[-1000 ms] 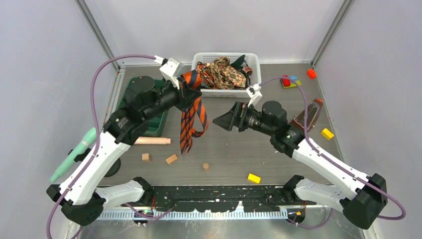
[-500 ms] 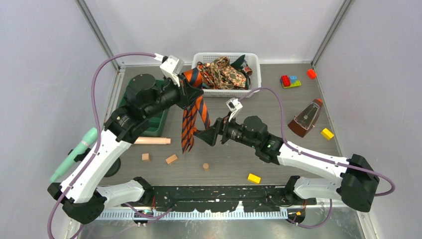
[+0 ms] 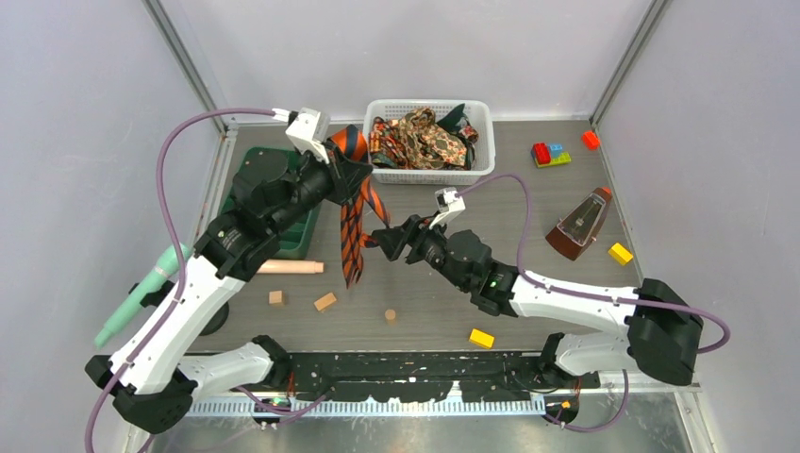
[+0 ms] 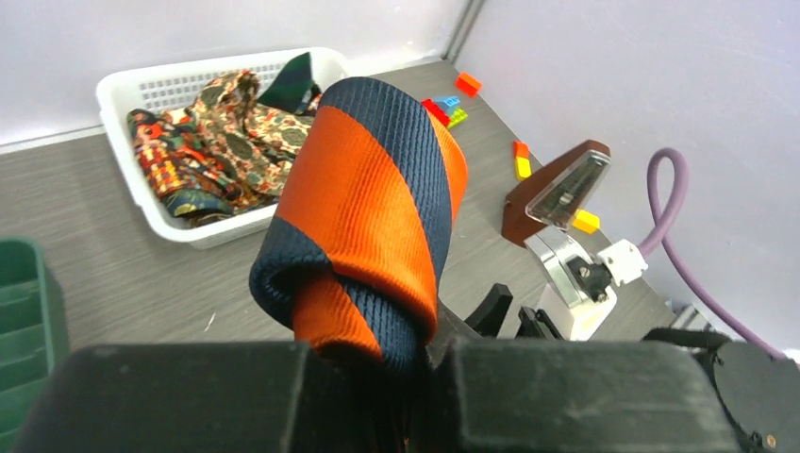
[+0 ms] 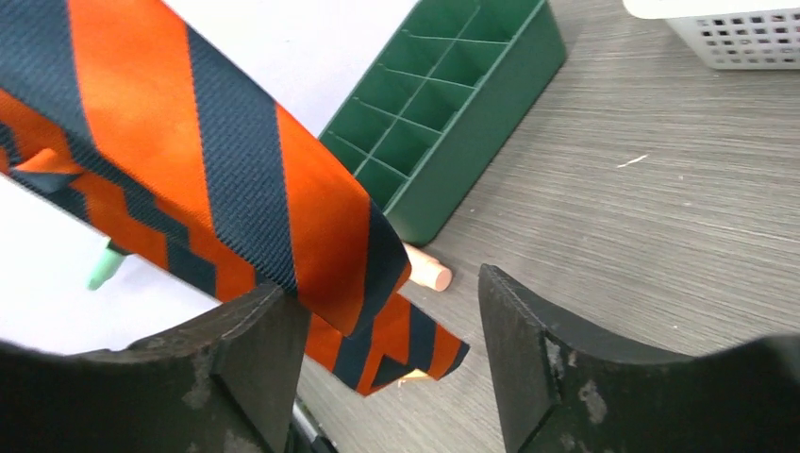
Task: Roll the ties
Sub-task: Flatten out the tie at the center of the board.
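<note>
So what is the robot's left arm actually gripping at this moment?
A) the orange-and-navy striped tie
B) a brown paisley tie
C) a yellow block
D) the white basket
A: the left gripper is shut on the striped tie, whose folded loop bulges above its fingers, while the paisley ties lie in the basket.

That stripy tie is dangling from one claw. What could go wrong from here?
The left gripper pinches the striped tie only at a folded loop, so it might slip out. The right gripper is open with the tie beside just one finger; closing now may miss or catch only an edge. The hanging tip could snag the wooden peg nearby.
</note>
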Controlling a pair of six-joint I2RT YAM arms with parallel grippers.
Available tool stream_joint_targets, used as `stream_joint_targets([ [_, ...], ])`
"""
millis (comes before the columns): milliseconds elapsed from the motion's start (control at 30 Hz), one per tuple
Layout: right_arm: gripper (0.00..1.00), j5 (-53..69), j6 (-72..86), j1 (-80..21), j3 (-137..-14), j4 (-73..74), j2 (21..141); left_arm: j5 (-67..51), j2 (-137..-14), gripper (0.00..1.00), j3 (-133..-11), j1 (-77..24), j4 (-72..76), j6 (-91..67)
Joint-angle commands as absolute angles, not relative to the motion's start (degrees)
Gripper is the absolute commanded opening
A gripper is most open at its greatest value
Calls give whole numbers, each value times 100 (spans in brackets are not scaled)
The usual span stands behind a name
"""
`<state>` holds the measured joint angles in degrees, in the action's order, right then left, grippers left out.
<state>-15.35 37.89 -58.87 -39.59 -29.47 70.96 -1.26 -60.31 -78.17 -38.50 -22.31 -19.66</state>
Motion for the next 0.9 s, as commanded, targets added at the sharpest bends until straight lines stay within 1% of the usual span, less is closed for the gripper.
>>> stream_joint_targets([
  [0, 67, -2673, 3878, -6107, -4235, -3292, 7378, 587, -5696, 0, -7604, -3828, -1624, -2224],
  [100, 61, -2987, 3879, -6198, -4363, -3193, 7527, 943, -5576, 0, -7517, -3828, -1643, -2286],
  [267, 57, -3050, 3884, -6220, -4638, -3107, 7938, 1237, -5436, 0, -7374, -3825, -1692, -2351],
  [433, 53, -3197, 3883, -6240, -4722, -3557, 8239, 1356, -5322, 0, -7197, -3823, -1723, -2479],
  [533, 53, -3138, 3876, -6248, -4847, -3742, 8402, 1424, -5272, 0, -7151, -3828, -1729, -2517],
  [667, 57, -3119, 3852, -6293, -4965, -3974, 8552, 1468, -5262, 0, -7128, -3824, -1747, -2564],
  [867, 61, -3055, 3723, -6365, -5184, -4140, 8814, 1573, -5293, 0, -7129, -3825, -1826, -2651],
])
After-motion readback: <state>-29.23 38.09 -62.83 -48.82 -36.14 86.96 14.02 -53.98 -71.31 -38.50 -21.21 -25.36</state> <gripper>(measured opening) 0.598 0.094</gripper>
